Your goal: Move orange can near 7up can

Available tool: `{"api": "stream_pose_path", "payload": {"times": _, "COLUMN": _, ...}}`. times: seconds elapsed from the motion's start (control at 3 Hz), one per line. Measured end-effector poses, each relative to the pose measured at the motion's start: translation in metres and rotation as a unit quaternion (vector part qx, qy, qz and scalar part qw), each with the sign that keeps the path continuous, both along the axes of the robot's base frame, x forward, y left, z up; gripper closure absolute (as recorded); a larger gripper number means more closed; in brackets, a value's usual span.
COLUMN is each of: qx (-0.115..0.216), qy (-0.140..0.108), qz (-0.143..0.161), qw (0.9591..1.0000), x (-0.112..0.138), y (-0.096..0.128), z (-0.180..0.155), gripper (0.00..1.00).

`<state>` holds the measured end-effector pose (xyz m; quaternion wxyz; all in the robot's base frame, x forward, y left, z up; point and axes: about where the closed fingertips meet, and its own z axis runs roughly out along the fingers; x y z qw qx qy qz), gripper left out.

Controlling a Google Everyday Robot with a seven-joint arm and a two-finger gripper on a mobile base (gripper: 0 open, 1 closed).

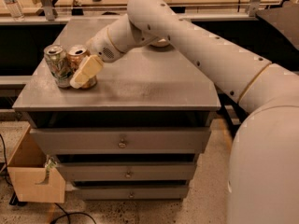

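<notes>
The orange can (76, 55) stands upright at the left end of the grey cabinet top (149, 85). The 7up can (57, 65), whitish with green markings, stands right beside it on its left, touching or nearly touching. My gripper (80, 76) reaches in from the right and is around the orange can. One pale finger (87, 70) lies across the can's front and hides its lower body; the other finger is hidden behind the can. Both cans rest on the cabinet top.
The cabinet has three drawers (122, 141) below its top. A cardboard box (35, 178) sits on the floor at lower left. A water bottle (10, 1) stands on the shelf at the back left. My arm (210, 55) crosses the right half of the top.
</notes>
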<state>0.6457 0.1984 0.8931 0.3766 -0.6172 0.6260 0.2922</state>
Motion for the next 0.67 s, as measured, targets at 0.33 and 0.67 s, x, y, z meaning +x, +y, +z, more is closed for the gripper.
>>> {"api": "stream_pose_path", "payload": {"times": 0.33, "qx": -0.007, "qy": -0.014, "qz": 0.008, "qw": 0.9998, "x": -0.002, "y": -0.001, "z": 0.011, "gripper": 0.0}}
{"api": "stream_pose_path", "payload": {"times": 0.67, "qx": -0.036, "qy": -0.041, "qz": 0.016, "qw": 0.9984, "x": -0.002, "y": -0.022, "z": 0.04, "gripper": 0.0}}
